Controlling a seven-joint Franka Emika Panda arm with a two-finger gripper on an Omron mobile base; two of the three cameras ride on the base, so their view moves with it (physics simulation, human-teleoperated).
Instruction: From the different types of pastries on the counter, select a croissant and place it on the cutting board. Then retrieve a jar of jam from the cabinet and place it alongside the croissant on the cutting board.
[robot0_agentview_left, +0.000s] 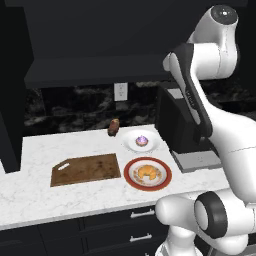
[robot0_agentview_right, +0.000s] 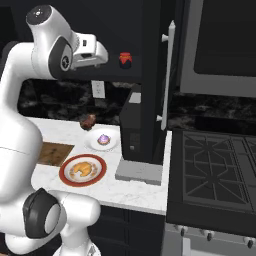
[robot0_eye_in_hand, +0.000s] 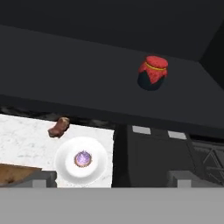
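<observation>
One golden crescent croissant lies on a red-rimmed round plate by the counter's front edge, right of the flat wooden board; gripper spread wide, empty.

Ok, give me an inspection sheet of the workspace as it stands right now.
Surface: white counter, marble-look.
Job's things: croissant on the red-rimmed plate, not on the board, which is bare; jam jar on the cabinet shelf.
Clutter: cupcake on a white plate; brown pastry behind the board; dark appliance.
Tool: tool raised, pointing at the jar, open, empty.
Cables: nothing seen.
Surroundings: wall outlet, stove to the right.
</observation>
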